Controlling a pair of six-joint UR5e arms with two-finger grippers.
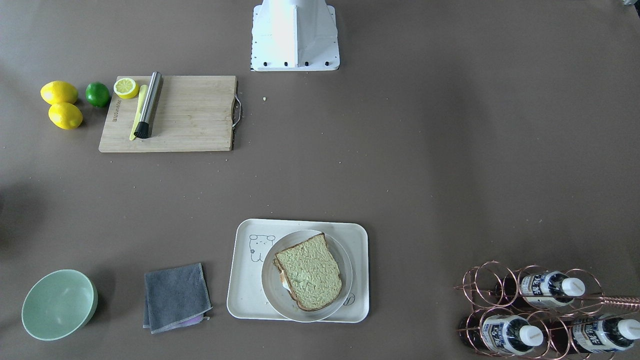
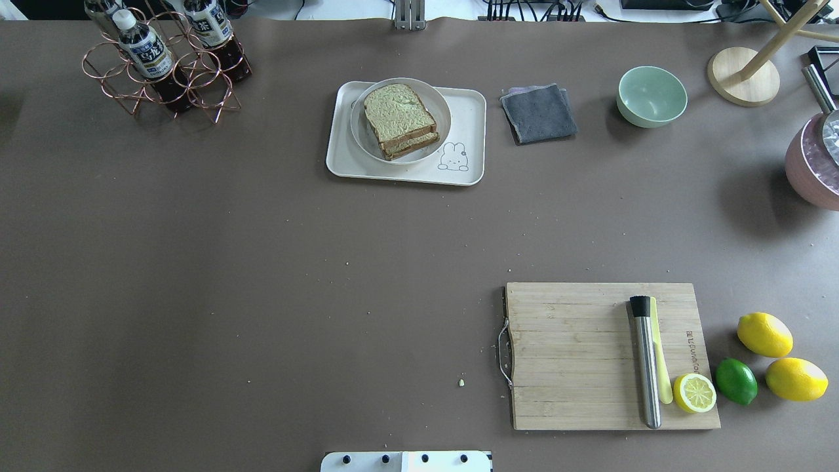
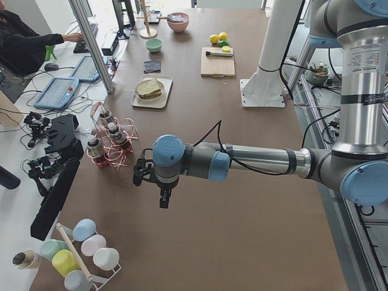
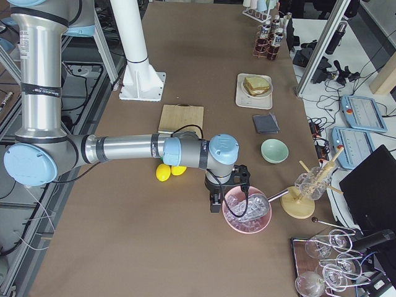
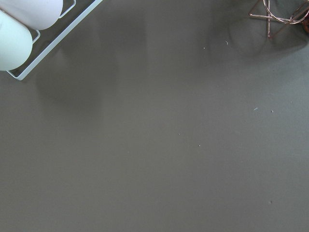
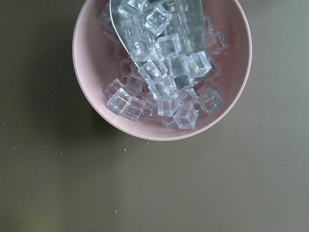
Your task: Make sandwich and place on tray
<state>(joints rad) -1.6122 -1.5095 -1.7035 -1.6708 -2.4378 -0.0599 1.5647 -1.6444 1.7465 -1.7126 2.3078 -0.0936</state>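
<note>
Across the worktop (image 2: 262, 262) from the robot's base, the sandwich (image 1: 309, 271) lies on a round grey-white plate (image 1: 346, 260), which itself sits inside the cream tray (image 1: 245, 300). A sliver of fried egg (image 1: 284, 282) shows beneath the top slice. Both arms reach out to opposite ends of the worktop, well apart from the tray. The left hand (image 3: 163, 199) hangs near the copper bottle rack (image 3: 112, 148), and the right hand (image 4: 215, 203) hovers over the pink bowl (image 6: 87, 87) of ice cubes (image 6: 164, 72). Each hand shows only in a side view, so whether its fingers are apart or together cannot be told.

Judged from this layout, the task looks essentially complete, with nothing held. The risks lie in what comes next. The top slice sits slightly askew on the stack, so any nudge to the plate or tray could slide it off. A careless sweep of the right arm could clip the bowl and scatter ice, and the left arm could snag the bottle rack if it swings towards it at this height.
</note>
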